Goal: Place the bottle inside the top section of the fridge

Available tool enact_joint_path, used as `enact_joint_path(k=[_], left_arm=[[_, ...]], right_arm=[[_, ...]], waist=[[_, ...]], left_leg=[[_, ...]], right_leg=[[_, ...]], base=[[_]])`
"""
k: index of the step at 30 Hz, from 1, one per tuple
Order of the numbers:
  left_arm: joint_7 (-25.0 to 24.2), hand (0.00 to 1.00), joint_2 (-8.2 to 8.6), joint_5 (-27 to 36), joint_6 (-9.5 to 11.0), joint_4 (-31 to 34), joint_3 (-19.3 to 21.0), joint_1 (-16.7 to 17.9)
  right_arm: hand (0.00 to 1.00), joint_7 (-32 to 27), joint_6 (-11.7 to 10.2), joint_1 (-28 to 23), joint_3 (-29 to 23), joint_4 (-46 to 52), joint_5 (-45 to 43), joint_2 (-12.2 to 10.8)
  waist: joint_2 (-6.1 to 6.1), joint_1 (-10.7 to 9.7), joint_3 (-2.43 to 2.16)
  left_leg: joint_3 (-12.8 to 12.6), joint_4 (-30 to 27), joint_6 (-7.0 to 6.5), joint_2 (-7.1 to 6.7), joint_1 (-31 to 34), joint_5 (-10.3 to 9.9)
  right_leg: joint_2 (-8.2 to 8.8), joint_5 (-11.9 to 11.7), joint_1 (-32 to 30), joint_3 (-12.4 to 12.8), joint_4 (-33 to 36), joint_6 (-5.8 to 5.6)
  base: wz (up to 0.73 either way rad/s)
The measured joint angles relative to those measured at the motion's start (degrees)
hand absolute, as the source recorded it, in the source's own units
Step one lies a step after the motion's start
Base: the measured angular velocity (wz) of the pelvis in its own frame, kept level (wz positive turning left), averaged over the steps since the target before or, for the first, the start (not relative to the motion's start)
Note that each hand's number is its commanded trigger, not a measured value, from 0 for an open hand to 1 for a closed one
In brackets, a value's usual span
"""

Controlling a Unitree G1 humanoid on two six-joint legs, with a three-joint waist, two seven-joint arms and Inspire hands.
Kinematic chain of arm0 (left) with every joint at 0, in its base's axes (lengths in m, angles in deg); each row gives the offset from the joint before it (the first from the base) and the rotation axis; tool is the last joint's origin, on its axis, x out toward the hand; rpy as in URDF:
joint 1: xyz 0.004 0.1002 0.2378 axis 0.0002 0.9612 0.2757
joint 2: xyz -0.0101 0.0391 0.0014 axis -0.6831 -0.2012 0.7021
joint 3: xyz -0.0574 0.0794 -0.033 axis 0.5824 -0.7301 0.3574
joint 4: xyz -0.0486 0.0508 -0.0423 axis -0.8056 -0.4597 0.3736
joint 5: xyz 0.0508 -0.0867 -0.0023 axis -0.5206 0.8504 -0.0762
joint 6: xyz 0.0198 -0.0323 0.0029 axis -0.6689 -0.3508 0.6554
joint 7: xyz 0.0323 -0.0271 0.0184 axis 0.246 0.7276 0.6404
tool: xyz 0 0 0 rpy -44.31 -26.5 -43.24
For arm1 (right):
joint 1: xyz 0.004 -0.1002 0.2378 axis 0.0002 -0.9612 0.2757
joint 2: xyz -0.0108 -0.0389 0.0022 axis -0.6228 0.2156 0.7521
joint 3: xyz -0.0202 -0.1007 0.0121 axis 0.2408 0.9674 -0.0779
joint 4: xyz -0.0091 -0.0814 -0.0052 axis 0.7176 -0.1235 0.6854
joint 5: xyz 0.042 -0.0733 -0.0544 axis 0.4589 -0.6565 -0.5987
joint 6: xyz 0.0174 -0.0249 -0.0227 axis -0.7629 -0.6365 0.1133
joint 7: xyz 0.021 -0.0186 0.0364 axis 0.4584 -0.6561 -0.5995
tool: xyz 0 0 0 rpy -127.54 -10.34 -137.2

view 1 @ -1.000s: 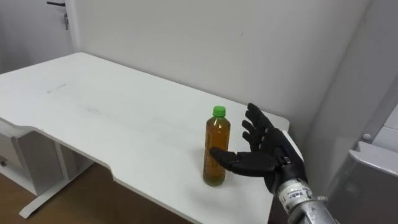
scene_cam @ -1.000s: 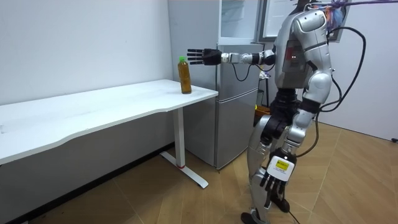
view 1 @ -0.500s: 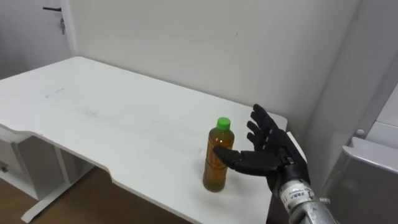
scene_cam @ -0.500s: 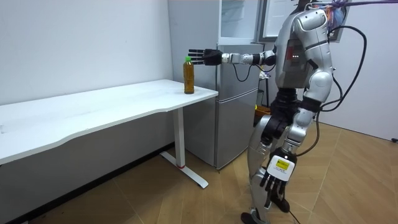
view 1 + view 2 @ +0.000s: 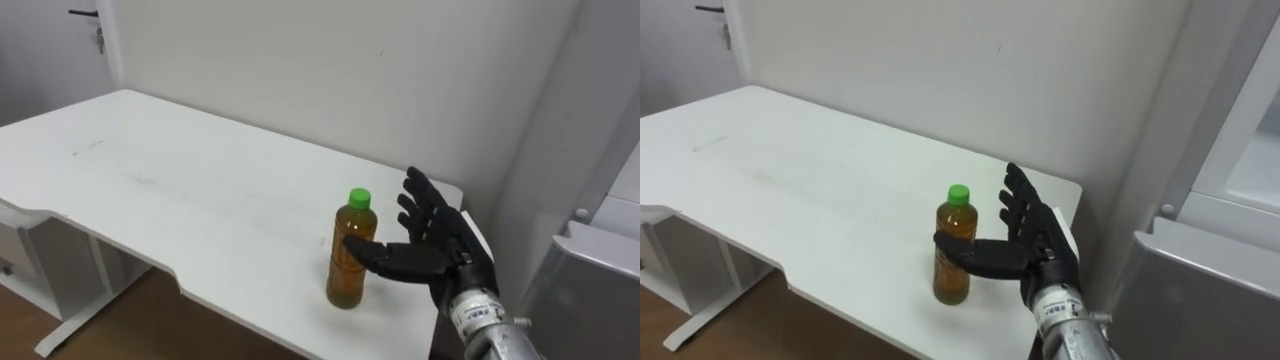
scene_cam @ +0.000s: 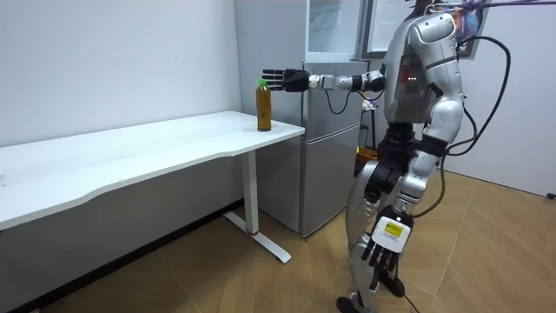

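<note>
A: Status on the task?

B: Early, imo. Amber plastic bottle with green cap (image 5: 349, 255) stands upright on the white rectangular table (image 5: 150, 180), near its right end and close to the near edge.

A: Hands?

B: Right hand (image 5: 435, 245) is just right of the bottle, spread wide, thumb across the front. Can't tell if it touches; no grip. Left hand (image 6: 375, 254) hangs relaxed at the robot's side, w/ nothing in it.

A: What's left?

B: Basically everything: grasp, lift, turn to the tall grey fridge (image 6: 333, 156) right of the table, place the bottle in the upper section.
</note>
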State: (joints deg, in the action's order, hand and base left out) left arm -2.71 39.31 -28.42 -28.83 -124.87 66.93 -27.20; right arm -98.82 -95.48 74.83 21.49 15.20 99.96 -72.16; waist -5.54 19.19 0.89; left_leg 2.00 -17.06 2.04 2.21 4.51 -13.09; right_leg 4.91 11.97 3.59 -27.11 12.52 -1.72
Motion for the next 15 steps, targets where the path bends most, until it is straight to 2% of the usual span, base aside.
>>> enact_joint_path(k=[3,9,15], left_arm=[[0.0,0.0,0.03,0.0,0.0,-0.1,0.0,0.0],[0.1,0.0,0.25,0.4,-0.2,0.1,-0.1,0.0],[1.3,0.0,0.23,0.8,-1.0,1.1,-1.2,0.0]], right_arm=[[0.0,-0.1,-0.7,0.0,0.5,-2.8,0.0,-0.1],[0.0,-0.1,-0.7,0.0,3.0,-7.8,0.0,-0.1],[0.0,-0.2,-0.7,0.3,4.6,-12.1,0.2,-0.1]], waist=[[-0.08,0.5,0.0],[-0.24,1.9,-0.04],[-0.62,2.2,0.22]], left_leg=[[0.0,-0.1,0.02,0.0,0.2,0.0],[0.8,-0.7,0.01,-0.2,1.4,0.0],[3.0,-0.8,-0.01,-0.81,3.0,0.6]], right_leg=[[-0.01,0.0,-0.1,0.0,0.0,0.0],[0.06,0.0,-0.7,-0.8,0.1,-0.01],[0.41,0.0,-1.1,-3.4,0.1,-0.07]], base=[[0.0],[0.08],[0.19]])
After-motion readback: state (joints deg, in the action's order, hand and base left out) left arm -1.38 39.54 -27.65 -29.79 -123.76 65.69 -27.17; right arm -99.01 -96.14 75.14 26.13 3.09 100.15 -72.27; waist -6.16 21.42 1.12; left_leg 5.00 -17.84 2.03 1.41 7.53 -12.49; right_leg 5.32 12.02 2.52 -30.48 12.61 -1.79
